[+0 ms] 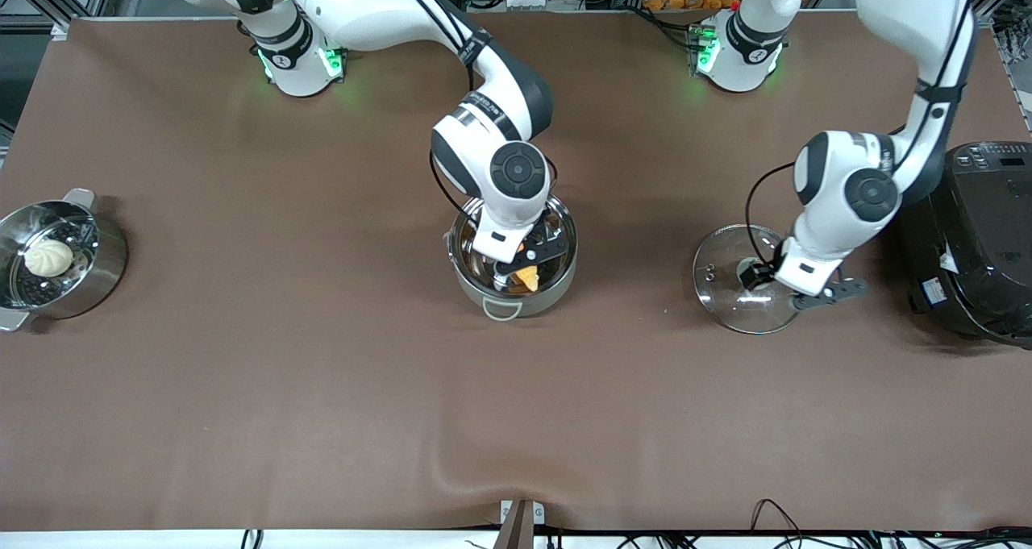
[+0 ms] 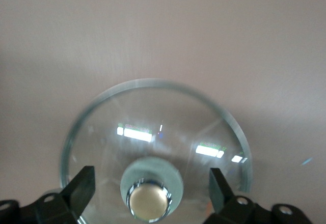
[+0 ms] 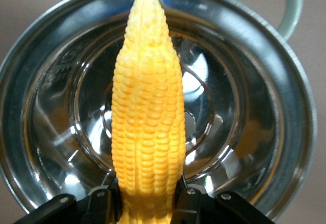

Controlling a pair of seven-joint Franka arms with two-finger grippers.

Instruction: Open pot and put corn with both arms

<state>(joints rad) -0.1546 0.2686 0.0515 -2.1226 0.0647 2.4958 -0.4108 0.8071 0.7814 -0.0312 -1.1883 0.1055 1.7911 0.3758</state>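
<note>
Corn [image 3: 147, 117] hanging over open pot [image 1: 556, 279], stiff, bumpy, clamped at stub end | right gripper [image 3: 147, 203] clenching it | left gripper [image 2: 150, 183] spread wide over lid [image 1: 730, 303] knob on table, lid fragile

Pot [image 1: 513, 279]: mid-table, lid off; right end effector [image 1: 522, 268] over it, closed on corn [image 1: 528, 277]; glass lid [image 1: 738, 279]: flat on table toward the left arm's end, left end effector [image 1: 794, 291] over it; black rice cooker [image 1: 979, 243] beside lid; steamer pot [image 1: 56, 263] with bun [image 1: 48, 256] at the right arm's end.
</note>
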